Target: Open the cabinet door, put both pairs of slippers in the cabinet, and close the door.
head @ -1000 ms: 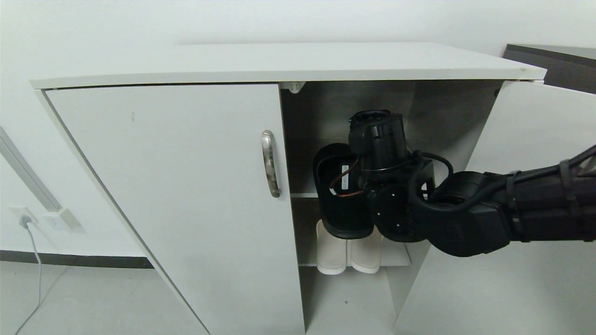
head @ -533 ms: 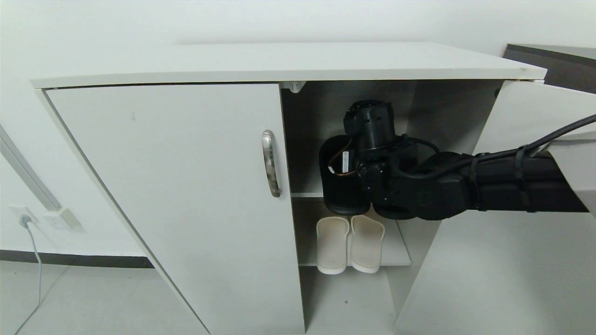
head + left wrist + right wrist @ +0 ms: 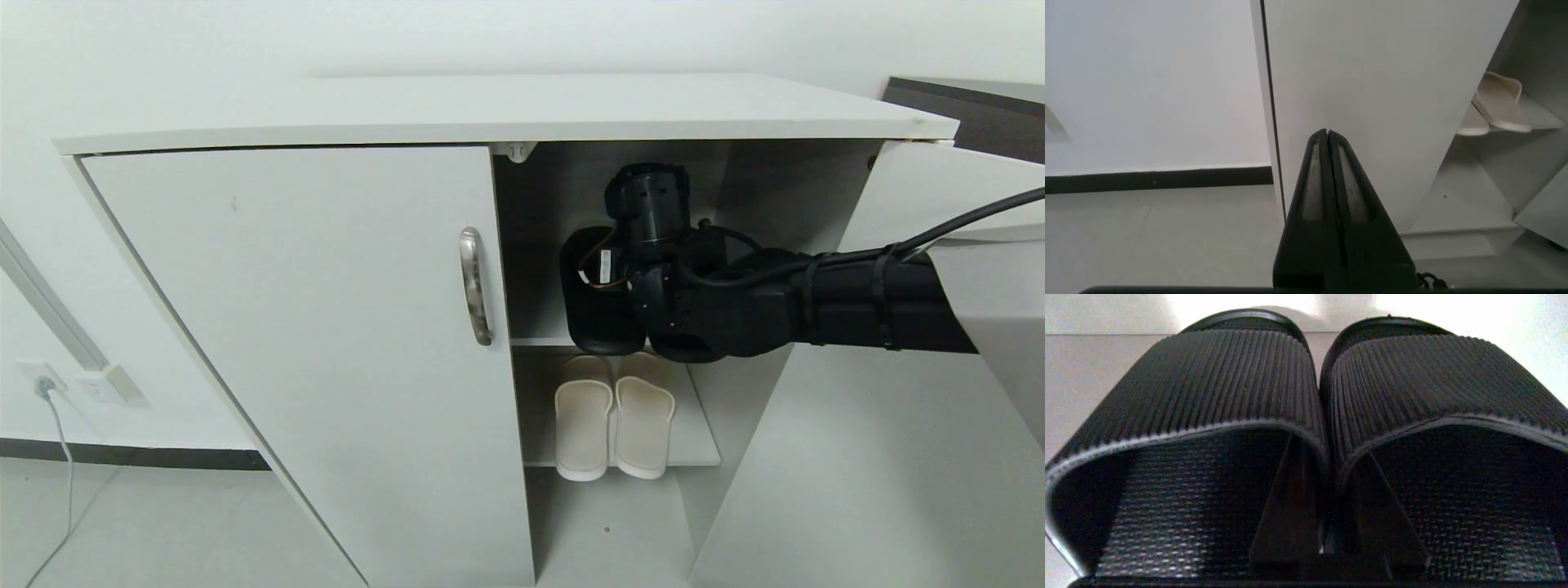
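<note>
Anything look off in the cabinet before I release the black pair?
One thing: the white slippers on the lower shelf overhang its front edge at the heels, so they may catch the door. The black slippers, side by side in the right pincer, look fine.

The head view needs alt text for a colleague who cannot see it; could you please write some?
The robot's right arm extends into an open white cabinet, holding a pair of black slippers at the upper shelf. White slippers lie side by side on the lower shelf; the left door is shut.
</note>
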`<state>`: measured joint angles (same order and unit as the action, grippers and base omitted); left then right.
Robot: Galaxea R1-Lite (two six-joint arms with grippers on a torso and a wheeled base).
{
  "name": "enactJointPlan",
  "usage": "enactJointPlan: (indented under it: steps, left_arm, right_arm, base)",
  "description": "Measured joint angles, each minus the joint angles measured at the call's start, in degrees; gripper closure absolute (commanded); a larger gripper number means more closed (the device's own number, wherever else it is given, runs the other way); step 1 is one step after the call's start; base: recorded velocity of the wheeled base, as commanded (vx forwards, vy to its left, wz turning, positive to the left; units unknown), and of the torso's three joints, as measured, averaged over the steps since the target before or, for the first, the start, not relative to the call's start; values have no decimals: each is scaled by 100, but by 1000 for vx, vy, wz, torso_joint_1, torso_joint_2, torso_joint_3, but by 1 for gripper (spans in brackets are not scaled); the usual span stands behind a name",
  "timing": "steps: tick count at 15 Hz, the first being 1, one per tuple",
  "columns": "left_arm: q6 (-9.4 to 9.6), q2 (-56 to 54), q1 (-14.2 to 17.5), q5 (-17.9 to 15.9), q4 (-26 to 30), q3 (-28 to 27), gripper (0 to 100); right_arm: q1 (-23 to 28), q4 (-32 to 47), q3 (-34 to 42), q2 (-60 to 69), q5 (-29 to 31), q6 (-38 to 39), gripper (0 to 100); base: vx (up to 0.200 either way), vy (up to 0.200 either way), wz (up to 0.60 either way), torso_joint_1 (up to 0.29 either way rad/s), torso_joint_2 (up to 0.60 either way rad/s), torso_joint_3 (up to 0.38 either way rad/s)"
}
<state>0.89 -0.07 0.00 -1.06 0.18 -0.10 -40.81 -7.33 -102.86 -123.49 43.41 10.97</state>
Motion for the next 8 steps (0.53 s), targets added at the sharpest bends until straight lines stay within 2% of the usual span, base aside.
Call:
enactJointPlan:
  steps: [8]
  left_arm:
    - [0,0,0,2,0,0,100]
  right_arm:
    - [83,-11,-26,-151,-80,24,100]
  base:
    - [0,0,0,0,0,0]
